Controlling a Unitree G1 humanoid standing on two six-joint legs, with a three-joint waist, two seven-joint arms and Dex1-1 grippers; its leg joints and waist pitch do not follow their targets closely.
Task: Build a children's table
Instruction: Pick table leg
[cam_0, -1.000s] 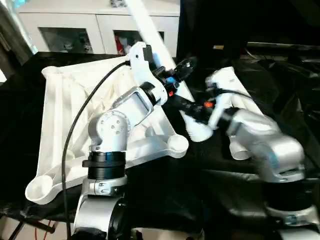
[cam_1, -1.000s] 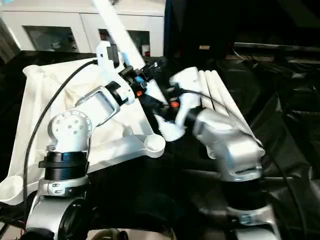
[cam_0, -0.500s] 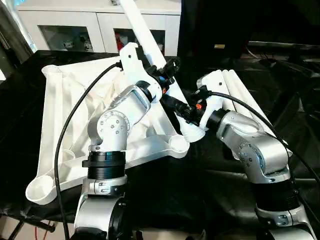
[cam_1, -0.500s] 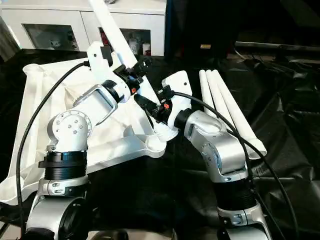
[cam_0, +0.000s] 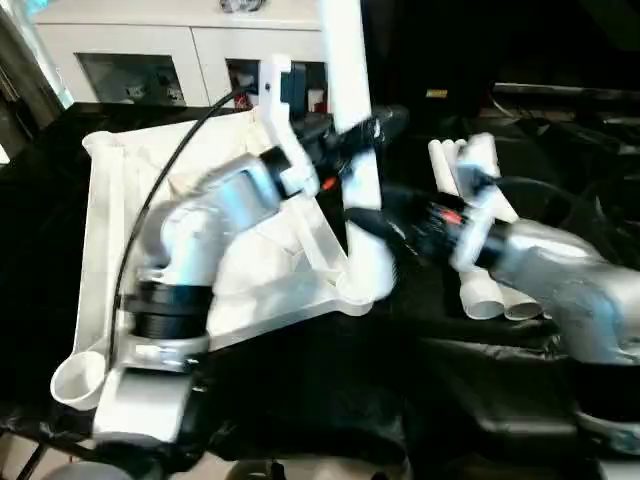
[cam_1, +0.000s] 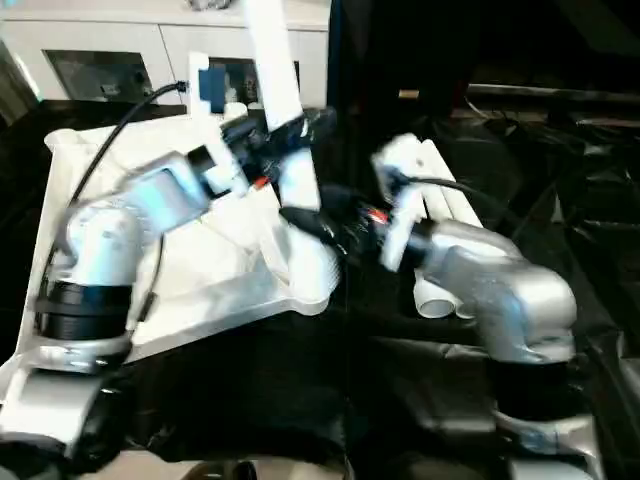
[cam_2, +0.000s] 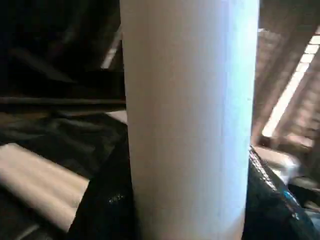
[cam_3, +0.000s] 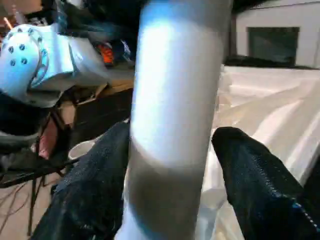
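Table top (cam_0: 130, 200) lies ribbed side up on the black-draped desk (cam_0: 560, 200). One leg (cam_0: 352, 110) stands near upright, foot held above the near-right corner socket (cam_0: 365, 280). Left hand (cam_0: 345, 140) and right hand (cam_0: 385, 215) both grip it. Spare legs (cam_0: 480, 230) lie right.

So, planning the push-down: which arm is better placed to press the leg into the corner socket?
Probably the right gripper: it clamps the leg low, near the foot. The left gripper holds higher, steadying.
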